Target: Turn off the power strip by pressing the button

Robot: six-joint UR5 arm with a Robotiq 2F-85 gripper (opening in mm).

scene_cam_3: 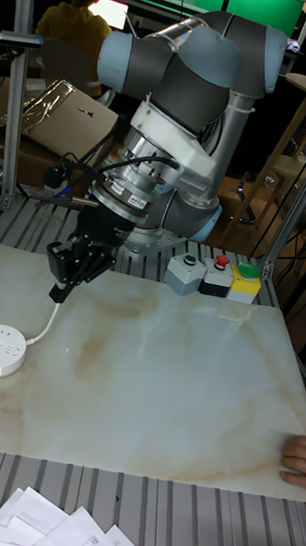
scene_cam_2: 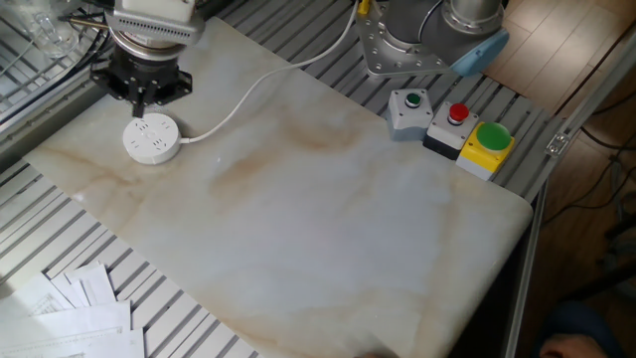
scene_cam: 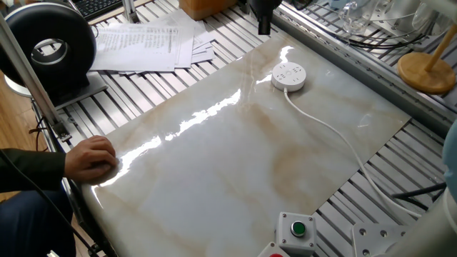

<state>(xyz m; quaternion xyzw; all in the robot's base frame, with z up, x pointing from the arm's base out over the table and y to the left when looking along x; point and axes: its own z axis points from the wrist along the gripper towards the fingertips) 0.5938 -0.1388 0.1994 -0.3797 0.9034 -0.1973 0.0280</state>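
The power strip [scene_cam: 288,76] is a round white puck lying flat near the far corner of the marble slab [scene_cam: 214,164]. It also shows in the other fixed view [scene_cam_2: 152,139] and the tall fixed view [scene_cam_3: 2,348]. Its thin white cord [scene_cam: 323,127] runs off across the slab. My gripper [scene_cam_2: 140,97] hangs in the air just beside the strip, apart from it. In the tall fixed view the gripper [scene_cam_3: 57,294] points down with its dark fingers meeting in one tip, shut on nothing. The one fixed view shows only the gripper [scene_cam: 264,27] as a narrow dark shape.
A grey box with a green button [scene_cam_2: 407,109], a red-button box [scene_cam_2: 453,125] and a yellow box [scene_cam_2: 484,147] stand by the arm's base. A person's hand [scene_cam: 91,158] rests on the slab's edge. Papers [scene_cam: 143,43] and a black round device [scene_cam: 50,50] lie beyond the slab.
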